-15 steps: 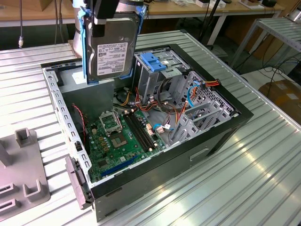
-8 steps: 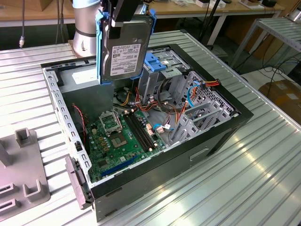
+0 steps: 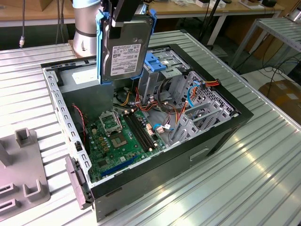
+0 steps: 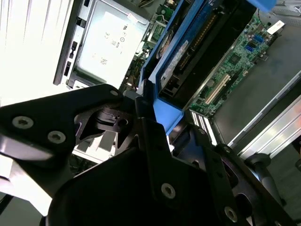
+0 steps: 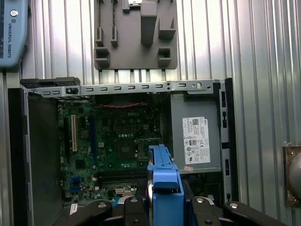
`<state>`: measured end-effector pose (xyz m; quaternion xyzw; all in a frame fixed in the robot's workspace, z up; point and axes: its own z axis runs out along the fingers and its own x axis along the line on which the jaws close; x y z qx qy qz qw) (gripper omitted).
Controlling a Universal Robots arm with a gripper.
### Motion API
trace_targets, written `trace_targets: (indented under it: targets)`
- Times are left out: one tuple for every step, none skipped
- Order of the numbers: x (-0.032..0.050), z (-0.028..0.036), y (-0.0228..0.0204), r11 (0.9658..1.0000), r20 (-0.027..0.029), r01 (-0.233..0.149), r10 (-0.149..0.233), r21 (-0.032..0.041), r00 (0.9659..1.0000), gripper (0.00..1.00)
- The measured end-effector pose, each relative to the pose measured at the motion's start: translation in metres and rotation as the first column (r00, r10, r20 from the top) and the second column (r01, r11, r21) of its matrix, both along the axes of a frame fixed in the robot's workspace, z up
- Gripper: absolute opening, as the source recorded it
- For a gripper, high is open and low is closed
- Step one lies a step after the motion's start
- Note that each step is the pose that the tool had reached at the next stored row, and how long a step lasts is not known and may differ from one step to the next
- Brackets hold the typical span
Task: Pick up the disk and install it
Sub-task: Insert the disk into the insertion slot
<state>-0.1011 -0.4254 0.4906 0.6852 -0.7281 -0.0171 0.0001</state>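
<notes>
Black metal tool [image 4: 149, 106] parts sit closest to the lens in both wrist views. They are clamped tight on the disk [image 3: 124, 52], a flat dark grey hard drive with a bright blue plastic frame round its edges. In the exterior view the tool holds the top end of the disk, so it hangs upright over the open black and silver computer case [image 3: 225, 127]. It is just beside the tall silver metal cage [image 3: 160, 70] with a light blue clip, on the exterior view's left of it. Below lie the green circuit board [image 3: 117, 141] and the silver power box [image 5: 195, 136]. The case stands on a ribbed metal worktop [image 3: 244, 179], near a grey plastic block with slots [image 3: 23, 183].

The disk looks stiff and rather heavy for how small it is. It is likely easy to hurt if bumped or dropped. Its smooth metal face may slip, but the top end of its broad faces seems the best place to hold
</notes>
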Motion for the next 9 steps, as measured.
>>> trace_targets:
  targets:
    - [0.0,0.0,0.0,1.0,0.0001,0.0,0.0,0.0001,1.0,0.37]
    - [0.0,0.0,0.0,1.0,0.0,0.0,0.0,0.0,1.0,0.37]
    - [0.0001,0.0,0.0,1.0,0.0,0.0,0.0,0.0,1.0,0.37]
    - [0.0001,0.0,-0.0001,1.0,0.0,0.0,0.0,-0.0001,1.0,0.37]
    - [0.0001,0.0,-0.0006,1.0,-0.0001,0.0,0.0,-0.0007,1.0,0.37]
    - [0.0002,0.0,-0.0014,1.0,0.0,0.0,0.0,-0.0009,1.0,0.37]
    - [0.0003,0.0,-0.0039,1.0,0.0,0.0,0.0,-0.0012,1.0,0.37]
    - [0.0007,-0.0003,-0.0102,1.0,0.0001,0.0,0.0,-0.0012,1.0,0.37]
    - [0.001,-0.0003,-0.0151,1.0,0.0,0.0,0.0,-0.0023,1.0,0.37]
